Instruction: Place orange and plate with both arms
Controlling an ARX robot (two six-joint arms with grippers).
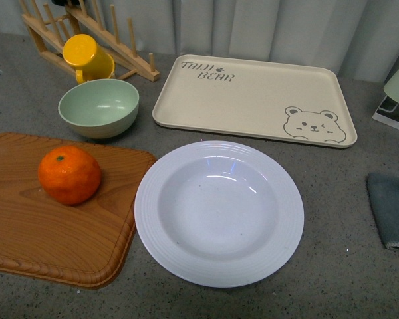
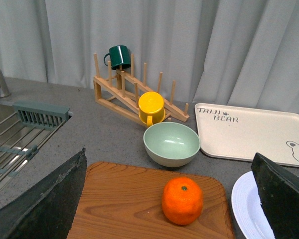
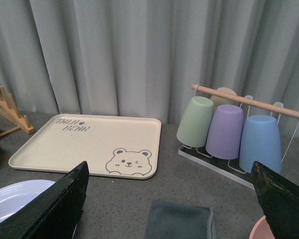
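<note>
Grey curtains (image 1: 253, 26) hang behind the bench (image 1: 332, 266). Nothing started, I'd say: orange (image 1: 69, 174) on the wooden board (image 1: 26, 232), plate (image 1: 219, 212) just beside it. Left hand (image 2: 168, 154) and right hand (image 3: 169, 165) both spread, empty; each must reach down.

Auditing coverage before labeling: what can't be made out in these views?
- Pink item, right wrist view: cut by bottom edge and right gripper finger; unidentifiable.
- Grey cloth, front view: cut by right frame edge.
- Plate: whole in front view; left wrist view shows a sliver, cut by frame edge and left gripper finger.
- Orange: underside hidden on the board, every view.
</note>
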